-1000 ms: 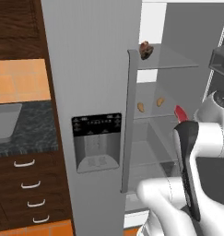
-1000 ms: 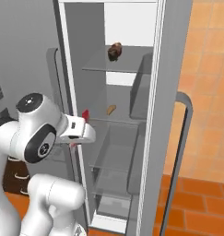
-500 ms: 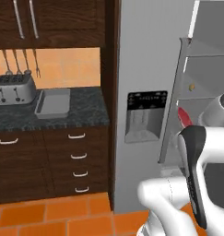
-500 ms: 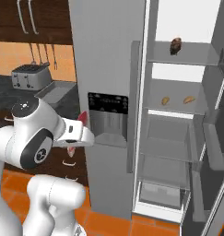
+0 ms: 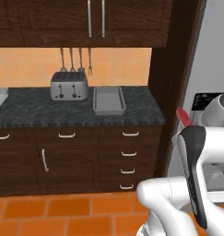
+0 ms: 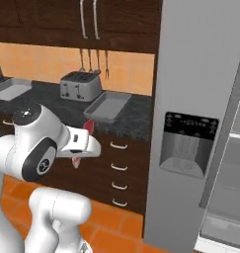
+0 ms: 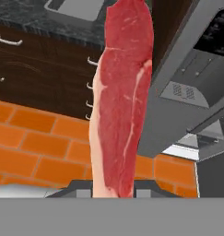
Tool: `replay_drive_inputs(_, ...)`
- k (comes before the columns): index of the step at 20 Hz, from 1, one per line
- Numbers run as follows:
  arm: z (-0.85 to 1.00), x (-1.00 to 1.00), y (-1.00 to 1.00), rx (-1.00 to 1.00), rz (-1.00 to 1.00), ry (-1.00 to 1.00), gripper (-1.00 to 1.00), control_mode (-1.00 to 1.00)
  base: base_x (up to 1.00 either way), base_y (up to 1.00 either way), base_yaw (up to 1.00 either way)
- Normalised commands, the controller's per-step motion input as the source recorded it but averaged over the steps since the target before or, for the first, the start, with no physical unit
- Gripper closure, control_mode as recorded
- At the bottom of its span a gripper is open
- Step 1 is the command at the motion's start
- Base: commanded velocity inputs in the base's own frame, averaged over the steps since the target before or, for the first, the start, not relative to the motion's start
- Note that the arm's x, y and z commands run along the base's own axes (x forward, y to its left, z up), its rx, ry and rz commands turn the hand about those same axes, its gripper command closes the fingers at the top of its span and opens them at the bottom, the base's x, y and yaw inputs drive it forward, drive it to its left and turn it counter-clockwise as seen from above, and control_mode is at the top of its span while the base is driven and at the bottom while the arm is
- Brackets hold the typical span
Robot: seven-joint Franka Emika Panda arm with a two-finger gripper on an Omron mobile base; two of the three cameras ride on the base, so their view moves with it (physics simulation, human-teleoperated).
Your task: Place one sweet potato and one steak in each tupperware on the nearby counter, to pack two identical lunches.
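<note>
Red steak [image 7: 121, 99]: I see it clamped in my gripper [image 6: 87, 143], jaws closed on it, held off the floor in front of the drawers.
Tupperware [image 5: 109, 100]: on the dark counter [image 5: 35, 108], just right of the toaster [image 5: 69, 86]; I see nothing inside.
Second tupperware [image 6: 12, 87]: far left along the counter; contents I cannot tell.

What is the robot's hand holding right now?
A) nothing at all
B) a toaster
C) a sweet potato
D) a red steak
D: in the hand view the gripper is shut on the steak, a long red piece with pale fat lines that sticks out in front of it. The toaster sits on the counter.
</note>
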Motion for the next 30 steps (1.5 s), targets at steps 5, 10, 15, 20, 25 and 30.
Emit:
replay_drive_inputs(5, 0.0, 0.0, 0.0, 0.0, 0.0, 0.0, 1.0, 1.0, 0.98, 0.99, 0.01)
replay_drive_inputs(10, 0.0, 0.0, 0.0, 0.0, 0.0, 0.0, 1.0, 1.0, 1.0, 0.47, -0.15)
replay_drive_inputs(15, 0.0, 0.0, 0.0, 0.0, 0.0, 0.0, 1.0, 1.0, 0.99, -0.2, -0.15)
replay_drive_inputs(20, -0.19, 0.07, 0.0, 0.0, 0.0, 0.01, 1.0, -1.0, 0.59, -0.01, -0.02)
replay_drive_inputs(25, -0.91, 0.71, 0.0, 0.01, 0.0, 0.32, 1.0, -1.0, 0.0, 0.0, 0.0)
replay_drive_inputs(30, -0.51, 0.94, -0.22, 0.06, 0.01, 0.27, 1.0, -1.0, 0.0, 0.0, 0.0)
